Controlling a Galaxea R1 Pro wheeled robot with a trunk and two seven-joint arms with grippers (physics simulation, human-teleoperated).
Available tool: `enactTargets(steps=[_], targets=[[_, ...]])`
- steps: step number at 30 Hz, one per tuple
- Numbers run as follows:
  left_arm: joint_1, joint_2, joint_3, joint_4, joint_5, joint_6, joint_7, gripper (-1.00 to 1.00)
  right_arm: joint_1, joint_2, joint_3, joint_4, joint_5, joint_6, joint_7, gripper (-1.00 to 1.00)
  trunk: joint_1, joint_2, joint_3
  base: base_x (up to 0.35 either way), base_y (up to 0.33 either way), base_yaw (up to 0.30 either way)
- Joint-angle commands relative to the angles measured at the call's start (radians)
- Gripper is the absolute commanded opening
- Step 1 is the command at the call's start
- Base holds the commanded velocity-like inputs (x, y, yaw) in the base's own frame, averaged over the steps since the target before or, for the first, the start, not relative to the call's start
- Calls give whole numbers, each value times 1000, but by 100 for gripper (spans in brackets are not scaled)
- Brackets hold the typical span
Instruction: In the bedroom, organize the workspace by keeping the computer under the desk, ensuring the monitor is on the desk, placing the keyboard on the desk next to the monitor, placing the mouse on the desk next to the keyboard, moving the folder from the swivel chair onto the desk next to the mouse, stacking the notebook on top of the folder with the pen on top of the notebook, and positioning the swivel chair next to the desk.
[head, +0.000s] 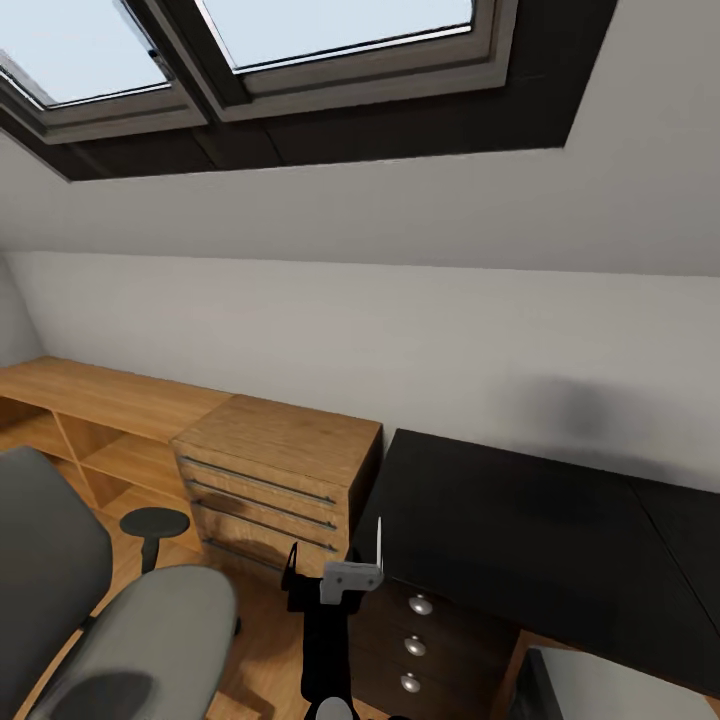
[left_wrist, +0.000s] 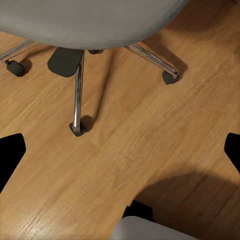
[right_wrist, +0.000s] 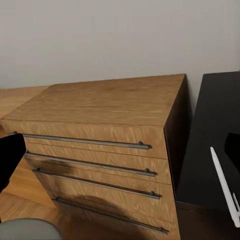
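My right gripper (head: 335, 555) is raised in front of the black desk (head: 520, 520), near its drawer unit. In the right wrist view its fingers stand wide apart. The white pen (head: 379, 545) lies along the inner side of one finger (right_wrist: 232, 145), off any surface; what holds the pen (right_wrist: 222, 185) I cannot tell. The grey swivel chair (head: 150, 620) stands at lower left. My left gripper (left_wrist: 120, 150) is open above the floor by the chair's chrome base (left_wrist: 77, 95). A light-grey box, the computer (head: 610, 690), sits below the desk edge. Monitor, keyboard, mouse, folder and notebook are out of view.
A light-wood drawer chest (head: 280, 450) stands against the desk's left end, with light-wood shelving (head: 90, 400) further left. A sloped white wall with skylights rises behind. The floor (left_wrist: 150, 140) is wood.
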Motion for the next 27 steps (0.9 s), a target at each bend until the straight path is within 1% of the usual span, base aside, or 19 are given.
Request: enactTargets(steps=[1, 5, 8, 12, 13, 14, 17, 19, 23, 25, 27], targets=[[-1, 0, 2, 1, -5, -4, 3, 100, -2, 0, 3, -1, -6, -6, -4, 100, 0, -1, -1, 0, 0, 2], [-1, 0, 2, 1, -5, -4, -2, 100, -2, 0, 3, 0, -1, -6, -4, 100, 0, -1, -1, 0, 0, 1], [-1, -1, 2, 1, -5, -5, -5, 100, -2, 0, 3, 0, 23, -8, -3, 100, 0, -1, -1, 0, 0, 0], [-1, -2, 2, 1, -5, -6, -7, 100, -2, 0, 2, 2, 72, -10, -3, 100, 0, -1, -1, 0, 0, 0], [-1, -2, 2, 1, -5, -6, -7, 100, -2, 0, 2, 3, 87, -10, -3, 100, 0, -1, -1, 0, 0, 0], [-1, -3, 2, 1, -5, -7, -7, 100, -2, 0, 2, 4, 114, -8, -4, 100, 0, -1, -1, 0, 0, 0], [-1, -4, 2, 1, -5, -9, -7, 100, -2, 0, -1, 9, 151, -1, -5, 100, 0, -1, -1, 0, 0, 0], [-1, -5, 2, 0, -6, -9, -7, 100, -2, 0, -4, 17, 155, 7, -4, 100, 0, -1, -1, 0, 0, 0], [-1, -10, 1, -4, -7, -14, -8, 100, -2, 0, -12, 31, 147, 53, 20, 100, 0, -1, -1, 0, 0, 0], [-1, -12, 0, -12, -7, -14, -8, 100, -3, 0, -23, 32, 143, 81, 40, 100, 0, -1, -1, 0, 0, 0], [-1, -13, 0, -34, -7, -15, -7, 100, -4, 0, -45, 31, 140, 114, 63, 100, 0, -1, -1, 0, 0, 0]])
